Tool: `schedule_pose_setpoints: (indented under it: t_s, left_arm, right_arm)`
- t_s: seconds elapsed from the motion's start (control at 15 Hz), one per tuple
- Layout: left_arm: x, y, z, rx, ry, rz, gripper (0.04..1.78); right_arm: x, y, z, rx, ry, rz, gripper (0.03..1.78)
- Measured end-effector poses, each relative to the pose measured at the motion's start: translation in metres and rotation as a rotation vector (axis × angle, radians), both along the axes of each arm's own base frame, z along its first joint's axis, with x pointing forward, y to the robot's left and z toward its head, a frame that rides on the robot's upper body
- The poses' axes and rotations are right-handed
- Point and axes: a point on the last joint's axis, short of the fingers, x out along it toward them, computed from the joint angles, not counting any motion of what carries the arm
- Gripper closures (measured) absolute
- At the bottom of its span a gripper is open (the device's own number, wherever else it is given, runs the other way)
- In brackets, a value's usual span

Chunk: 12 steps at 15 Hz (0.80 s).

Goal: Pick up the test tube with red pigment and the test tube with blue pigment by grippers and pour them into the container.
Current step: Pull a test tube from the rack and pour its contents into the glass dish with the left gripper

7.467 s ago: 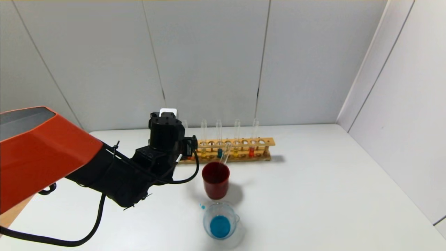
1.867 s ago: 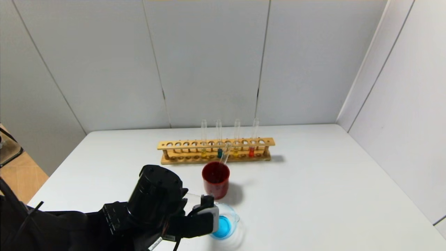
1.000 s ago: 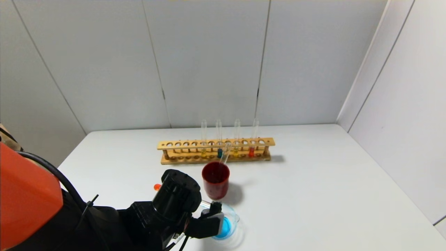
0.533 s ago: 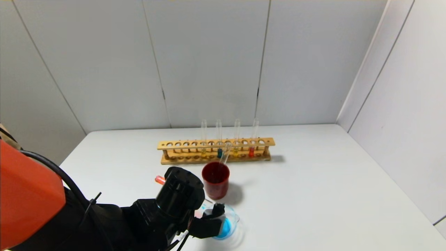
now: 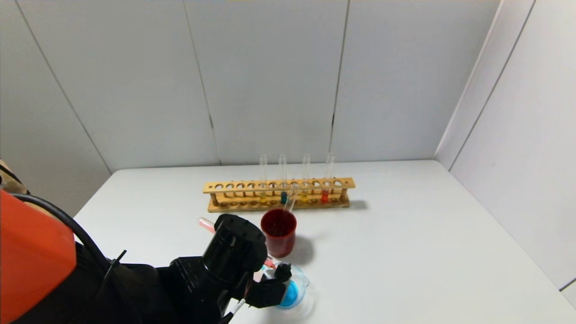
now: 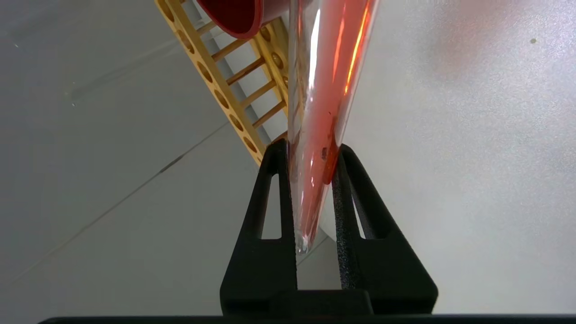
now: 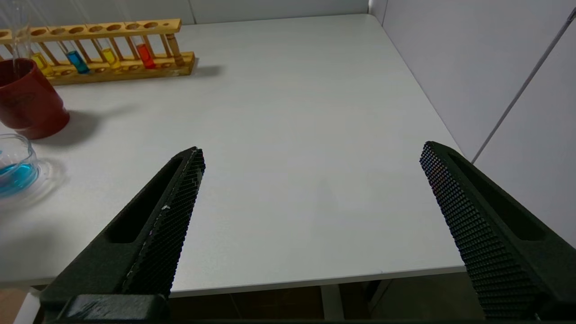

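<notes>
My left gripper is shut on the test tube with red pigment and holds it tilted, mouth down at the rim of the container, a clear glass cup with blue liquid. In the left wrist view the red liquid is spread along the tube between my black fingers. The test tube with blue pigment stands in the wooden rack. My right gripper is open and empty over the table's near right edge, out of the head view.
The rack also holds two yellow tubes and another red tube. A dark-red cup with an empty tube leaning in it stands between rack and container. Walls close the back and right.
The left gripper has tipped the tube further: its closed end rose and the red liquid ran from that end along the tube toward the mouth over the container.
</notes>
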Motion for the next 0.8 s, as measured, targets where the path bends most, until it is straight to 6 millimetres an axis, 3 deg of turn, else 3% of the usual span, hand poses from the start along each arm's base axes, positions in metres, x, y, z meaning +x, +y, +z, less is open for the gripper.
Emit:
schedule_pose_setpoints:
  t_s: [0.8]
  left_arm:
    - [0.0032,-0.0029,-0.0059,0.066,-0.005,0.003,1.52]
  right_arm:
    - [0.0,0.0,0.0,0.0,0.0,0.0,0.06]
